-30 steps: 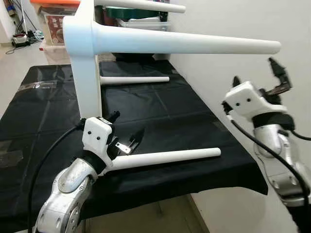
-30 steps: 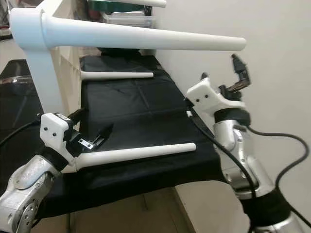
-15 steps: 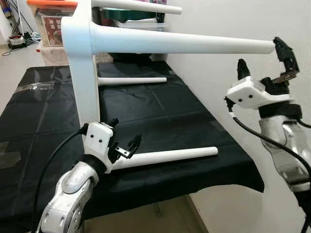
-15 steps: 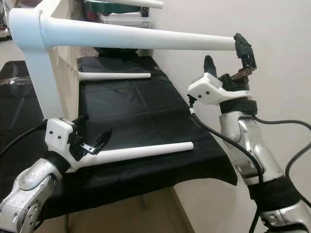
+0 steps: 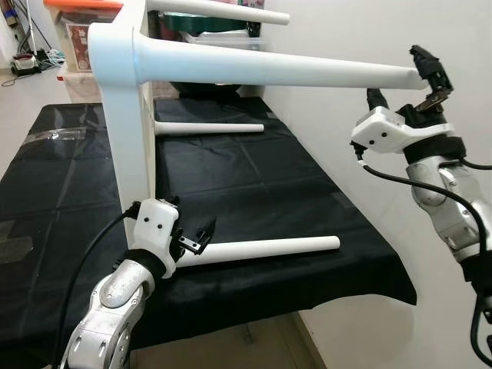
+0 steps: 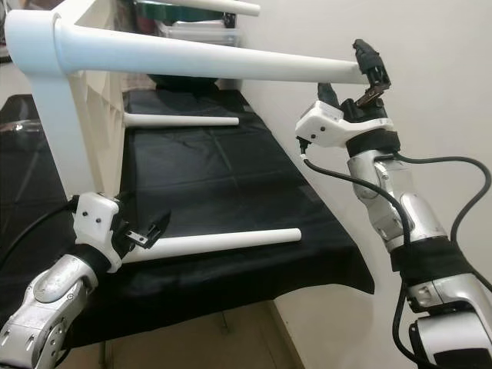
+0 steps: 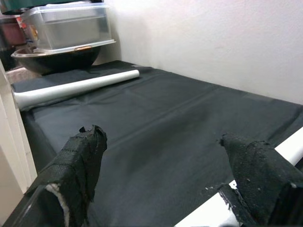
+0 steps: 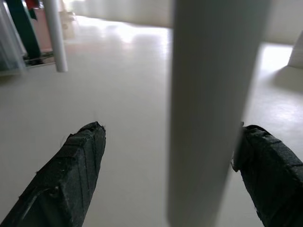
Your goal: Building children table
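A white children's table stands on its side on the black-covered bench. One fitted leg juts out level toward the wall, and another shows above it. My right gripper is open and straddles the tip of the fitted leg, one finger on each side. A fitted white leg juts out near the bench's front edge. My left gripper is open at its near end, and the leg lies beside one finger. Another fitted leg juts out at the back.
A white wall runs close along the bench's right side. Clear storage bins and a dark bowl stand at the back. The bench's front edge drops to the floor, and boxes and cables sit at far left.
My right gripper has risen and moved in to the fitted leg's tip, which now sits between its open fingers. The left gripper has settled slightly lower by the fitted lower front leg.
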`<state>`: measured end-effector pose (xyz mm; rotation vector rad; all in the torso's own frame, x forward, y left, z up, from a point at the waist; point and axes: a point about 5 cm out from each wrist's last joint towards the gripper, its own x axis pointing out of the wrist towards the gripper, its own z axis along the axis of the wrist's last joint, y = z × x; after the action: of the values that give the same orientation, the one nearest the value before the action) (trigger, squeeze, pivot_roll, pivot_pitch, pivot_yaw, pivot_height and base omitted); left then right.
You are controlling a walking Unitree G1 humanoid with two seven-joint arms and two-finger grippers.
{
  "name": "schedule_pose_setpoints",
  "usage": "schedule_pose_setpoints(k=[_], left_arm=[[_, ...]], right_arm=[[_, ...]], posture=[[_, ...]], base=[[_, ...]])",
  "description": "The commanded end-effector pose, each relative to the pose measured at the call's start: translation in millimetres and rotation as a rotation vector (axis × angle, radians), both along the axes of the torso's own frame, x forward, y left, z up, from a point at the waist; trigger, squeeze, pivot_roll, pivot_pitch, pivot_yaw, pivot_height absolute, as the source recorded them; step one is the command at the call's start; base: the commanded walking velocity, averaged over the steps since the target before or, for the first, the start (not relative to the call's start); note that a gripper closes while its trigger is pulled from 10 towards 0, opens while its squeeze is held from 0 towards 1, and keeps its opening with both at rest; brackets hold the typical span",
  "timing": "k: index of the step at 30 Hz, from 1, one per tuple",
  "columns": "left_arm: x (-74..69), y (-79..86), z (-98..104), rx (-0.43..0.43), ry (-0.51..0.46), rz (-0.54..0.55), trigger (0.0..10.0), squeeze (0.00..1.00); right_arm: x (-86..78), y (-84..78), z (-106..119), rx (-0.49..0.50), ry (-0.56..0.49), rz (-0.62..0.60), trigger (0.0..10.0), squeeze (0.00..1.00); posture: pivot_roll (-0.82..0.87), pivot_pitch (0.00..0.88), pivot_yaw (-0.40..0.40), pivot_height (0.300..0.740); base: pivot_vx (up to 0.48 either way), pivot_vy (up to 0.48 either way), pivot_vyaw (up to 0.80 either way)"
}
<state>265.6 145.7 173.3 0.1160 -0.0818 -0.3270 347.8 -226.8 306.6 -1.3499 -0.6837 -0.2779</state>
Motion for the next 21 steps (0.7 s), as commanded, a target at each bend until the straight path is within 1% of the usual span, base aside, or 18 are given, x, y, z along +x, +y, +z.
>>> schedule_pose_setpoints(k=[1, 2, 4, 5, 6, 8, 9, 10, 14, 16, 17, 18, 21], left_arm=[[-0.1, 0.8, -4.9, 0.002, 0.018, 0.017, 10.0, 0.00], [-0.1, 0.8, -4.9, 0.002, 0.018, 0.017, 10.0, 0.00], [-1.4, 0.6, -8.9, 0.009, 0.031, 0.016, 10.0, 0.00], [-1.4, 0.6, -8.9, 0.009, 0.031, 0.016, 10.0, 0.00], [-2.0, 0.6, -11.1, 0.012, 0.040, 0.019, 10.0, 0.00], [-2.4, 0.7, -12.5, 0.014, 0.046, 0.022, 10.0, 0.00], [-3.0, 0.8, -14.4, 0.016, 0.053, 0.026, 10.0, 0.00], [-4.1, 0.7, -16.6, 0.020, 0.062, 0.029, 10.0, 0.00], [-5.7, 0.7, -19.9, 0.023, 0.078, 0.036, 10.0, 0.00], [-5.1, 4.4, -24.7, 0.032, 0.107, 0.068, 10.0, 0.00], [-5.1, 4.4, -24.7, 0.032, 0.107, 0.068, 10.0, 0.00], [-3.8, 9.1, -28.5, 0.034, 0.128, 0.102, 10.0, 0.00], [-3.4, 11.7, -29.5, 0.032, 0.132, 0.121, 10.0, 0.00]], right_arm=[[1.5, 0.3, 2.5, -0.005, -0.015, 0.000, 10.0, 0.00], [1.5, 0.3, 2.5, -0.005, -0.015, 0.000, 10.0, 0.00], [8.2, -0.6, 5.4, -0.010, -0.005, -0.003, 10.0, 0.00], [8.2, -0.6, 5.4, -0.010, -0.005, -0.003, 10.0, 0.00], [10.5, -0.2, 8.0, -0.011, -0.006, 0.000, 4.7, 0.00], [11.6, 0.3, 9.7, -0.011, -0.006, 0.004, 4.7, 0.00], [12.8, 1.3, 11.5, -0.010, -0.007, 0.012, 3.5, 0.00], [13.3, 2.5, 13.0, -0.006, -0.010, 0.019, 0.0, 0.00], [14.4, 5.1, 14.3, -0.003, -0.008, 0.037, 0.0, 0.00], [15.3, 7.3, 15.7, -0.004, -0.008, 0.053, 0.0, 0.00], [15.3, 7.3, 15.7, -0.004, -0.008, 0.053, 0.0, 0.00], [15.4, 9.1, 16.6, -0.003, -0.006, 0.065, 0.0, 0.00], [16.3, 10.0, 16.0, 0.001, 0.005, 0.076, 0.0, 0.00]], posture=[[0.07, 0.000, -0.138, 0.740], [0.07, 0.000, -0.138, 0.740], [0.07, 0.000, -0.139, 0.740], [0.07, 0.000, -0.139, 0.740], [0.07, 0.000, -0.138, 0.740], [0.07, 0.000, -0.138, 0.740], [0.07, 0.000, -0.136, 0.740], [0.07, 0.000, -0.133, 0.740], [0.07, 0.000, -0.133, 0.740], [0.07, 0.000, -0.130, 0.740], [0.07, 0.000, -0.130, 0.740], [0.07, 0.000, -0.130, 0.740], [0.07, 0.000, -0.128, 0.740]], base=[[0.000, 0.000, 0.00], [0.000, 0.000, 0.00], [0.000, 0.000, 0.00], [0.000, 0.000, 0.00], [0.000, 0.000, 0.00], [0.000, 0.000, 0.00], [0.000, 0.000, 0.00], [0.000, 0.000, 0.00], [0.000, 0.000, 0.00], [0.000, 0.000, 0.00], [0.000, 0.000, 0.00], [0.000, 0.000, 0.00], [0.000, 0.000, 0.00]])
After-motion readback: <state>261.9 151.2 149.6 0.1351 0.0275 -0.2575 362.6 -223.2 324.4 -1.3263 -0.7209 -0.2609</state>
